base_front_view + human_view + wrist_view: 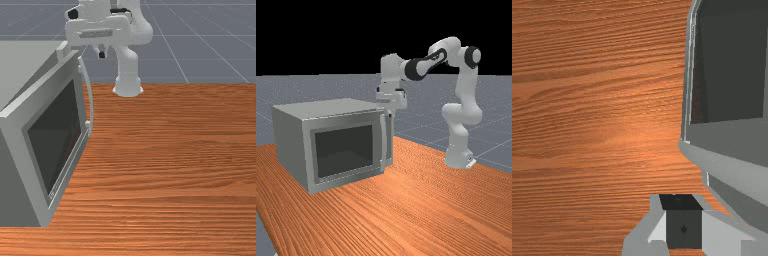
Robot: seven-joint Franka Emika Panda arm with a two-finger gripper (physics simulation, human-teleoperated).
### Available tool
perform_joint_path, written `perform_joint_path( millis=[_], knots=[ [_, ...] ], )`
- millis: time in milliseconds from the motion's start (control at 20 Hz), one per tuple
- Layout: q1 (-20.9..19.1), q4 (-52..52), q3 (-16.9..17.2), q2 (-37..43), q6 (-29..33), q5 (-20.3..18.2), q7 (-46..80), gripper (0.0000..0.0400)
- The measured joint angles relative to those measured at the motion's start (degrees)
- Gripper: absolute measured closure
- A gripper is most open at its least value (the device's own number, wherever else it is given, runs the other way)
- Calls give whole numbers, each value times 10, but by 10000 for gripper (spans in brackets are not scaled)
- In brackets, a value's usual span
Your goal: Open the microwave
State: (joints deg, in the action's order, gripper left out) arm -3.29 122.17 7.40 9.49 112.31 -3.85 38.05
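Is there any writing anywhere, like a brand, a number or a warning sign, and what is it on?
No text can be read on the microwave, the robot arm or the table.
Tiny pale marks by the door window's lower corner: too small to tell if they are lettering.

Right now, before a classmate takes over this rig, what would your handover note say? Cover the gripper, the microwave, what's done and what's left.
Gripper: near the handle end of the door, its hold on anything unconfirmed.
Microwave: on the wooden table, at the front view's left.
Done: the door is slightly ajar, with a narrow wedge between it and the body at the handle end.
Left: swing the door wide. I'd check the gripper's contact with the handle or door edge first, then move slowly.
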Motion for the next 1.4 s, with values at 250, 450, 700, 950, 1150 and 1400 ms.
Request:
perform_joint_path(
  millis=[250, 450, 700, 950, 1150, 1400],
  knots=[
    [-52, -55, 52, -7, 3, 4, -4, 400],
    [-69, -71, 68, -15, 11, 4, -13, 400],
    [-65, -63, 63, -77, 52, 11, -17, 400],
    [-64, -70, 57, -88, 66, 12, -12, 389],
    [-72, -44, 13, -70, 85, 8, 4, 400],
    [-71, -38, -55, -68, 101, 7, 31, 400]
  ],
)
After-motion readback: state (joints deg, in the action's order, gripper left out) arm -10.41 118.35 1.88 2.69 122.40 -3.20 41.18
